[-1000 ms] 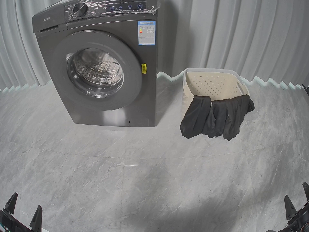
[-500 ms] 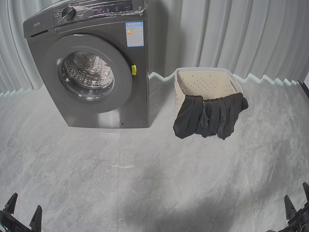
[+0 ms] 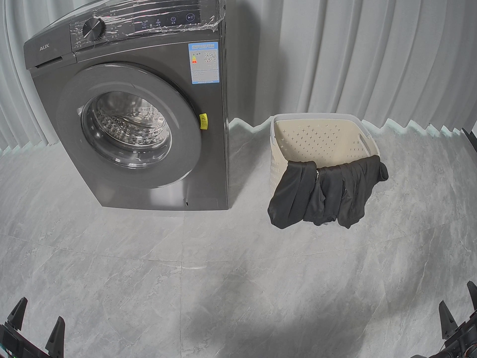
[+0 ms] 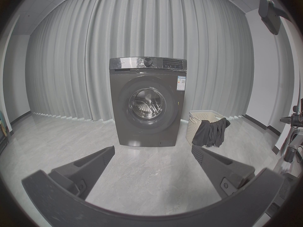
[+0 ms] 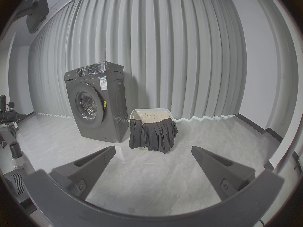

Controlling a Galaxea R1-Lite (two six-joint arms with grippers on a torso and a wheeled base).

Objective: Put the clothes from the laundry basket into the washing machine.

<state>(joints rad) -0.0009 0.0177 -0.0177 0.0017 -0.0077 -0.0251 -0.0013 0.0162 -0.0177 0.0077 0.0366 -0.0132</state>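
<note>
Clothes [image 3: 325,192] hang dark and limp over the near rim of the laundry basket [image 3: 323,118], partly inside it and partly draped down its front wall towards the floor [image 3: 223,274]. Lying that way, the cloth offers loose folds that should be easy to pinch from above or from the front. The basket stands on the floor just beside the washing machine [image 3: 134,110], on the robot's right of it, so the carry from one to the other looks short. The machine's round glass door faces the robot and appears shut; I judge it will have to be opened before anything can go in.

Both arms sit low at the near edge of the head view, well apart from basket and machine, so no step of the task has begun. The left claw [image 3: 41,310] has its fingers spread wide, holding and touching nothing. The right claw [image 3: 457,294] is spread just as wide and is likewise empty, with the basket ahead of it in its wrist view.
</note>
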